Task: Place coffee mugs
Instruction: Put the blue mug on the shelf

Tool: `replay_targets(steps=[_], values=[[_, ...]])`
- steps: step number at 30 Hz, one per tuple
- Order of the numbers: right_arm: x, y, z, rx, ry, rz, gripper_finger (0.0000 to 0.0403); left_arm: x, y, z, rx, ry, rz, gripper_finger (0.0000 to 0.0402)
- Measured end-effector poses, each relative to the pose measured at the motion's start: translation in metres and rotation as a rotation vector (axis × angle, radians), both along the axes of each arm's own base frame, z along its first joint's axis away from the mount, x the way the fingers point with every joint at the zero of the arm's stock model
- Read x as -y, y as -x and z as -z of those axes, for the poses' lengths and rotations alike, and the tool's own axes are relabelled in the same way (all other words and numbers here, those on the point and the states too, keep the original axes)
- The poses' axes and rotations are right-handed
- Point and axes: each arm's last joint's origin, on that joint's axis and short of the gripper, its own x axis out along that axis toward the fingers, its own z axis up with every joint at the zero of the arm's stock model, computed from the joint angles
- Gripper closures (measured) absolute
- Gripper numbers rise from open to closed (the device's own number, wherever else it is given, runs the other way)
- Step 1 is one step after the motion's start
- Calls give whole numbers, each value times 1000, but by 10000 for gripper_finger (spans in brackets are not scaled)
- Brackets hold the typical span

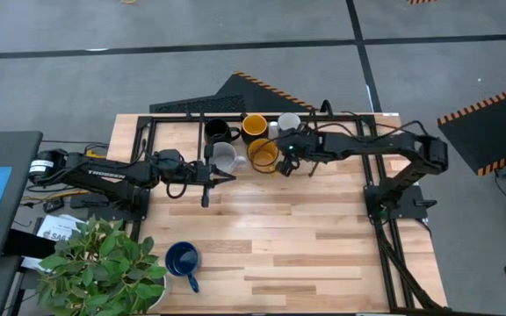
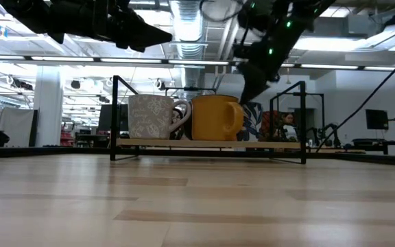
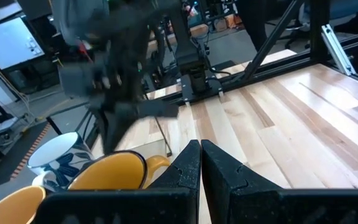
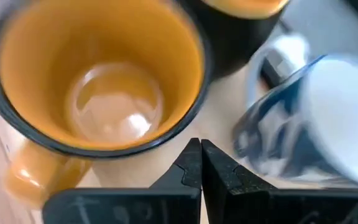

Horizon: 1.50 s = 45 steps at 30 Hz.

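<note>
In the high view five mugs stand close together at the table's far edge: black, yellow-orange, white, grey and a second yellow-orange mug. The dark blue mug stands alone near the near left corner. My right gripper is shut, and its tips hang just outside the rim of the front yellow-orange mug, between it and the blue-patterned white mug. My left gripper is shut and raised beside the grey mug.
A black metal frame borders the table's far and side edges and runs behind the mugs. A potted plant stands at the near left corner, close to the blue mug. Bare wood fills the middle and near right.
</note>
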Motion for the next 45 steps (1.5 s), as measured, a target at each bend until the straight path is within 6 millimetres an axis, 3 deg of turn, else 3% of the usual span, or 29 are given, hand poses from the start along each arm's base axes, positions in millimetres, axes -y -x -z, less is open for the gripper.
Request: replay_targets(steps=[7, 15, 23, 30, 35, 40, 45], values=[[-23, 30, -32, 133, 42, -51, 351, 1, 0, 1, -10, 2, 20, 401], [-77, 63, -12, 518, 90, -244, 348, 9, 0, -2, 22, 2, 137, 402], [-117, 73, -28, 783, 154, -445, 346, 30, -7, -24, 57, 1, 213, 395], [-121, 79, -34, 813, 158, -462, 346, 76, -9, -50, -360, -62, 156, 312], [-120, 79, -33, 806, 163, -459, 346, 110, 4, -65, -450, 48, 247, 239], [-119, 78, -31, 783, 159, -454, 346, 140, 16, -60, -495, 57, 271, 205], [-119, 78, -31, 782, 157, -453, 346, 164, 21, -44, -537, -117, 199, 203]])
